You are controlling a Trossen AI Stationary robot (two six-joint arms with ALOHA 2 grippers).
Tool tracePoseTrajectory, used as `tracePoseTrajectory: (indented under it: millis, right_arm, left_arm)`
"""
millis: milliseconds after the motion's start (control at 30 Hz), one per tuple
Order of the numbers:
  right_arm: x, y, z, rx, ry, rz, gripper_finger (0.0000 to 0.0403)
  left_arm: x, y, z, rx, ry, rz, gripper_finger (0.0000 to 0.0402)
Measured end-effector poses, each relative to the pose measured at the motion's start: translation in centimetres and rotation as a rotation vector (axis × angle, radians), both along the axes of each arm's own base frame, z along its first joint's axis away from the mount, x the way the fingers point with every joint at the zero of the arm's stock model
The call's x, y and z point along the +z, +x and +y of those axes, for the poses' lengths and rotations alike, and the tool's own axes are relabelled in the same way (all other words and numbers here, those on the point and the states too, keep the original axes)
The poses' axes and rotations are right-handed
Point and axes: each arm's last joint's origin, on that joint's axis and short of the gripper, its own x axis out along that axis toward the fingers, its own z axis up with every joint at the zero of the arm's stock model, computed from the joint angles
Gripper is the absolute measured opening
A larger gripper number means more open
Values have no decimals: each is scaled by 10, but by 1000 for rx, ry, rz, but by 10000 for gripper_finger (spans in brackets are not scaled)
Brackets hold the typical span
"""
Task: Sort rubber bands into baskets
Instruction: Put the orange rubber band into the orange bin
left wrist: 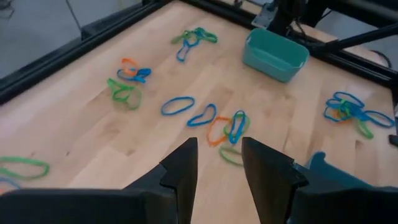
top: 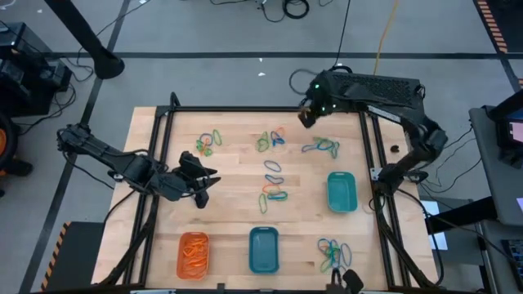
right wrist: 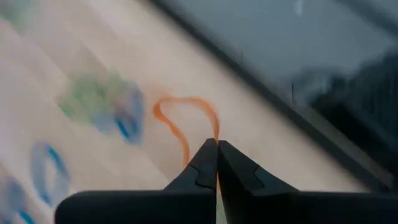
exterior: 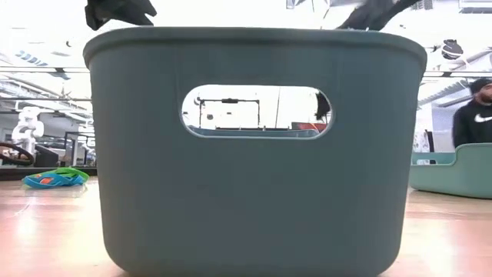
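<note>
Rubber bands (top: 275,181) in orange, blue and green lie in loose clusters across the wooden table (top: 237,212). At the table's far edge, the right claw (right wrist: 217,144) is pinched shut on an orange rubber band (right wrist: 186,118) that loops away from its tips. The left claw (left wrist: 219,158) hovers over the table's left side, parted and empty. Along the near edge sit an orange basket (top: 194,254) holding orange bands and a blue basket (top: 263,249); a teal-green basket (top: 341,191) stands toward the right.
</note>
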Motion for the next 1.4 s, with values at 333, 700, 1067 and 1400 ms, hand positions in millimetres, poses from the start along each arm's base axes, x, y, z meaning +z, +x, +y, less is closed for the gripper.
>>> tracePoseTrajectory:
  millis: [333, 700, 1067, 1400]
  right_arm:
    - [99, -5, 83, 149, -214, -449, 0]
    - [102, 35, 181, 428, -95, -576, 0]
    - [68, 71, 228, 462, -24, -483, 0]
    - [47, 85, 243, 478, 22, -418, 0]
  left_arm:
    - [24, 15, -4, -76, 55, -225, 132]
    - [29, 54, 27, 131, -112, -442, 132]
    - [-1, 101, 48, 102, -602, -473, 132]
    - [-20, 119, 56, 33, -645, -406, 132]
